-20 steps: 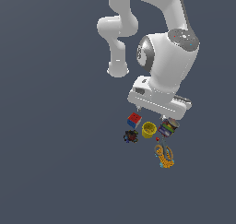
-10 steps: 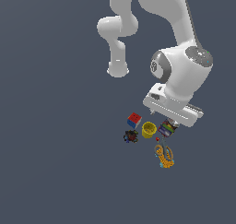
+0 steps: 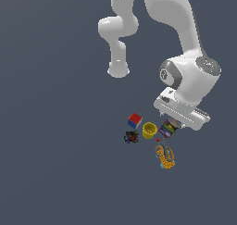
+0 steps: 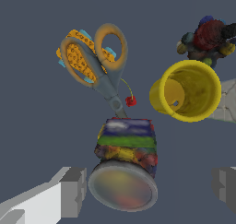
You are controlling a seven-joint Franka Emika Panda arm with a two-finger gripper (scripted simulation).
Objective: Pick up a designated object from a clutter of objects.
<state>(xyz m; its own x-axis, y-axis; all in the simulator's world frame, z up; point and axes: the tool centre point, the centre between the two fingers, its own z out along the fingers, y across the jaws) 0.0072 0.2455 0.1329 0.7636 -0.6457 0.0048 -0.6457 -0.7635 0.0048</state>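
Grey, featureless ground is carrying the whole clutter. I am hovering the gripper (image 4: 147, 188) over the purple-labelled can (image 4: 125, 161), its two fingers (image 4: 71, 191) spread wide to either side of the silvery lid and gripping nothing. That can is sitting at the cluster's edge, beside the yellow cup (image 4: 186, 91), with the orange-handled scissors (image 4: 94, 57) lying just beyond it. I am judging the main risk to be a finger clipping the scissor tip or the cup while descending, tipping the can before the jaws are closing.
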